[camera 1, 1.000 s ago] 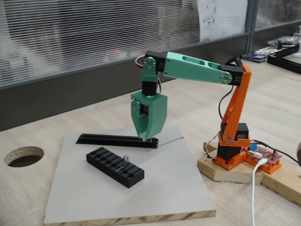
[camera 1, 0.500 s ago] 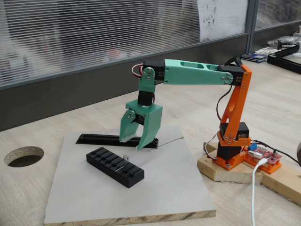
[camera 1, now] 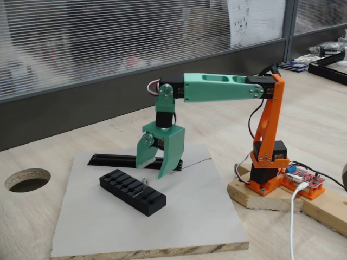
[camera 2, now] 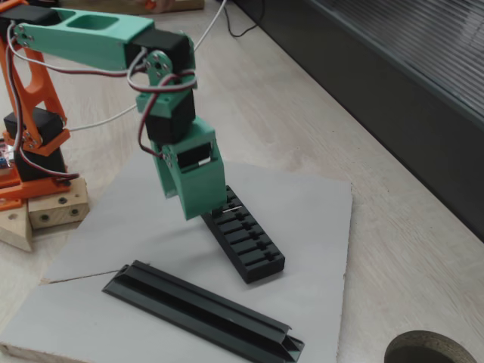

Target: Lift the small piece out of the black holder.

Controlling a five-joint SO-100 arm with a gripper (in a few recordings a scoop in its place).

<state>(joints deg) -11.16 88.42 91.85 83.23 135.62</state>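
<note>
My tool (camera 1: 153,164) hangs spread above the black holder (camera 1: 132,192); the small piece (camera 1: 145,183) stands in a slot. I'd centre the tips either side, lower slowly, pinch, then lift straight

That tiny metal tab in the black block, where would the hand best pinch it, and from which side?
Probably the upright leg of the tab, which stands up out of a slot near one end of the block. Coming straight down from above looks best, since the block walls in its lower part. The open hand hovers above it.
</note>
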